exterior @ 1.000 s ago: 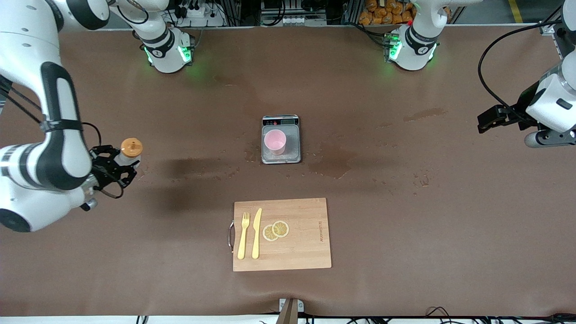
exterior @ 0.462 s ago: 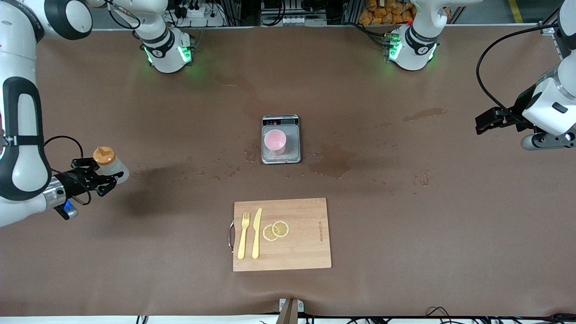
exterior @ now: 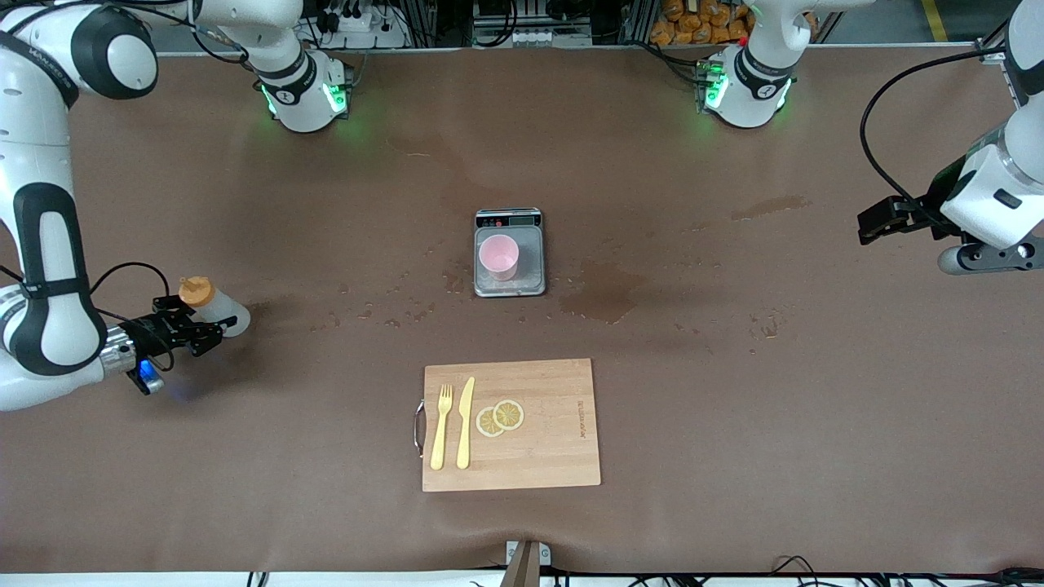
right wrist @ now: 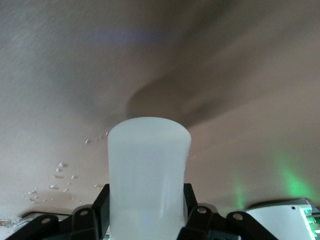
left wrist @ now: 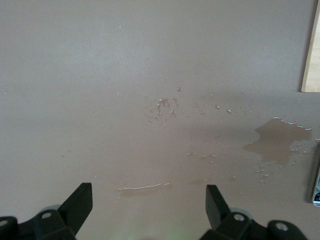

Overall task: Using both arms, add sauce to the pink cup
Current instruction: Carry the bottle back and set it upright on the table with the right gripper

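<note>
The sauce bottle (exterior: 218, 312), whitish with an orange cap, leans over low above the table at the right arm's end, its base close to the cloth. My right gripper (exterior: 196, 330) is shut on its body; in the right wrist view the fingers (right wrist: 98, 205) press both sides of the bottle (right wrist: 149, 150). The pink cup (exterior: 498, 256) stands upright on the grey scale (exterior: 530, 285) mid-table, well apart from the bottle. My left gripper (exterior: 871, 222) hangs open over the left arm's end of the table, and the left wrist view shows nothing in this gripper (left wrist: 148, 210).
A wooden cutting board (exterior: 555, 456) lies nearer the front camera than the scale, carrying a yellow fork (exterior: 441, 424), a knife (exterior: 465, 420) and two lemon slices (exterior: 500, 417). Wet stains (exterior: 608, 293) and droplets mark the cloth beside the scale.
The right arm has swung the bottle down and toward its own end of the table, tipping it from upright to leaning. The left arm has hardly moved.
</note>
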`<act>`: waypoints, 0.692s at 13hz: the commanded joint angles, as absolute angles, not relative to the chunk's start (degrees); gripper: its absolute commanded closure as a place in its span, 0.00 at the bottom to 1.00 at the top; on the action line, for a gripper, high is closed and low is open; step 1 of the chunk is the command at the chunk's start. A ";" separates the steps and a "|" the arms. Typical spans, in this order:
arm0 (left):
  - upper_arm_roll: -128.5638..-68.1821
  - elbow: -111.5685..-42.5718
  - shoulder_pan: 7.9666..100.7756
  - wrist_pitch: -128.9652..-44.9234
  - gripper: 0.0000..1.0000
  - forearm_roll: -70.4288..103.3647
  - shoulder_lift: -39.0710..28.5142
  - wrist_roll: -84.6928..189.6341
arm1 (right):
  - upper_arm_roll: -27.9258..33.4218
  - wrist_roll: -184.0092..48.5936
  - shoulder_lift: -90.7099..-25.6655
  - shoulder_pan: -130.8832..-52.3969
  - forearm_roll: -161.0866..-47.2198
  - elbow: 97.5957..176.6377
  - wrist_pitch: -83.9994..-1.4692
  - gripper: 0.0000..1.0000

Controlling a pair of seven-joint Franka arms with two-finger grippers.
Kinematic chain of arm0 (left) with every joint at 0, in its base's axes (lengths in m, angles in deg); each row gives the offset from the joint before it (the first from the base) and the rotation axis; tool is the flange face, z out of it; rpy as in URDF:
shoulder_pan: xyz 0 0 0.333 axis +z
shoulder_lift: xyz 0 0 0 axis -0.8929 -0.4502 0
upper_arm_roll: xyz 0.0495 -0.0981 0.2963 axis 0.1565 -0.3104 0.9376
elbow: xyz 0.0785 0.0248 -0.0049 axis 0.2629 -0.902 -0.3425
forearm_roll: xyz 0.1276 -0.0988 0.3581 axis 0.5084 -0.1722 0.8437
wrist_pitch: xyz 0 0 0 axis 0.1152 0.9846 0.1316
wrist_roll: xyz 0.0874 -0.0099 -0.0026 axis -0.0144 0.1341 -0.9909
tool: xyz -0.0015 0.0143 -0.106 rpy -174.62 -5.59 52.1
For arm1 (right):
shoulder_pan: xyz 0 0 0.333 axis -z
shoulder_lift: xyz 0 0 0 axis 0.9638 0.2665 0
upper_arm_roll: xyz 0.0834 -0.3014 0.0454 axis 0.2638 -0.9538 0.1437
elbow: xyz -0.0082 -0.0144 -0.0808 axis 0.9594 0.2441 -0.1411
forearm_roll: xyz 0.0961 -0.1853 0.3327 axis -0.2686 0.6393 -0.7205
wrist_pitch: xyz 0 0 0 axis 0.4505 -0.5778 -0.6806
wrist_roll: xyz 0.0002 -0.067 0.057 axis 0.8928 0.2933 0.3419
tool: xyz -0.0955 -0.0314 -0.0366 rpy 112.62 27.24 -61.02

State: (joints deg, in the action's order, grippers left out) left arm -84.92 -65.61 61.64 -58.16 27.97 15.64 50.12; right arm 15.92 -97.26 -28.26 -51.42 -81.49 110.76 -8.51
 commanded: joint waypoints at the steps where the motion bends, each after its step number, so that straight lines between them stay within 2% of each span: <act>1: -85.06 -65.60 61.75 -58.11 0.00 27.31 15.95 51.01 | 16.81 -93.58 -26.72 -49.06 -83.04 110.43 -8.59 0.40; 2: -85.06 -65.43 61.84 -58.11 0.00 27.31 16.04 51.10 | 16.81 -93.48 -26.63 -49.14 -82.95 110.43 -8.59 0.40; 3: -85.14 -65.42 62.01 -58.11 0.00 26.96 16.38 51.19 | 16.81 -93.92 -26.63 -49.14 -82.95 110.43 -8.59 0.33; 4: -85.14 -65.60 62.19 -58.11 0.00 26.95 16.82 51.19 | 16.81 -94.27 -26.72 -49.23 -82.95 110.43 -8.59 0.10; 5: -85.14 -65.60 62.19 -58.11 0.00 26.95 17.00 51.10 | 16.81 -94.53 -26.72 -49.32 -82.95 110.34 -8.41 0.00; 7: -85.14 -65.86 62.10 -58.46 0.00 26.95 17.88 50.92 | 16.99 -98.90 -27.33 -49.58 -83.04 109.82 -7.71 0.00; 9: -85.67 -66.91 62.10 -59.25 0.00 26.87 19.11 50.84 | 17.51 -106.19 -28.65 -51.06 -82.95 107.81 -3.61 0.00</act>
